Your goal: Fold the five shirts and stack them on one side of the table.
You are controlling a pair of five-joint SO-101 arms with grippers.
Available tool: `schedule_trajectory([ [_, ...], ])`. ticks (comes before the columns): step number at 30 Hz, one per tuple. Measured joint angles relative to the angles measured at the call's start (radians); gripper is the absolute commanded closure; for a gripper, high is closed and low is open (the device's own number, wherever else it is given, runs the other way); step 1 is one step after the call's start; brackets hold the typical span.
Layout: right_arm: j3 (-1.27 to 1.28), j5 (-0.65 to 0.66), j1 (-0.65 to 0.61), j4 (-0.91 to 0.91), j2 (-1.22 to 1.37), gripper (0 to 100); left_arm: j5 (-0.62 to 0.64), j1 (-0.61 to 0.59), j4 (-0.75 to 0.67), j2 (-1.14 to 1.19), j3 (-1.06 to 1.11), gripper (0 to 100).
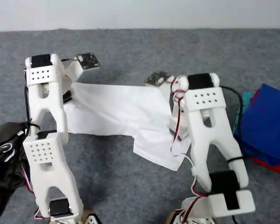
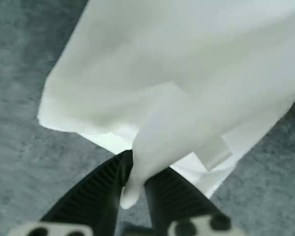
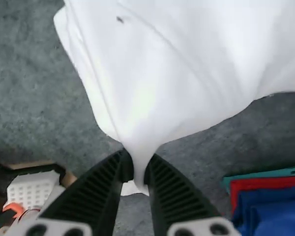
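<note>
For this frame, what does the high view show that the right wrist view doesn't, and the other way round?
High view, beyond the right wrist view: the left arm at the far end of the white shirt, and a dark garment beside that arm.
Right wrist view, beyond the high view: the right claw shut on a bunched fold of the shirt.
Both: the white shirt, the folded stack of blue, red and teal shirts, and the grey table cover.
</note>
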Motion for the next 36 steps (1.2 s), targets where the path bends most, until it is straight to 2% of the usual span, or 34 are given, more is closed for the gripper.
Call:
schedule_trajectory([
  [3, 0.055, 0.0, -0.011, 0.0, -0.015, 97.6, 0.0, -0.006, 0.0, 0.0, 0.011, 96],
  [6, 0.061, -0.002, -0.005, 0.0, -0.017, 89.4, 0.014, -0.018, 0.0, 0.0, 0.011, 88],
  [8, 0.061, -0.002, -0.009, 0.0, -0.017, 83.7, 0.066, -0.028, 0.0, -0.003, 0.011, 85],
  [13, 0.061, -0.06, -0.005, 0.0, -0.032, 79.8, 0.13, -0.055, 0.0, -0.103, 0.011, 84],
  [20, 0.015, -0.078, -0.009, 0.0, -0.034, 80.0, 0.137, -0.072, 0.0, -0.245, 0.011, 85],
  [23, -0.017, -0.078, -0.008, -0.029, -0.034, 80.1, 0.16, -0.071, 0.0, -0.273, 0.011, 92],
  [25, -0.028, -0.078, -0.008, -0.094, -0.018, 80.1, 0.218, -0.069, -0.049, -0.276, 0.011, 98],
  [29, -0.028, -0.106, -0.009, -0.261, 0.068, 83.5, 0.319, -0.043, -0.121, -0.244, 0.011, 98],
  [34, -0.028, -0.141, 0.017, -0.489, 0.23, 99.2, 0.336, 0.002, -0.135, -0.072, 0.011, 99],
  [36, -0.028, -0.144, 0.028, -0.571, 0.292, 98.0, 0.339, 0.011, -0.153, -0.002, 0.011, 99],
])
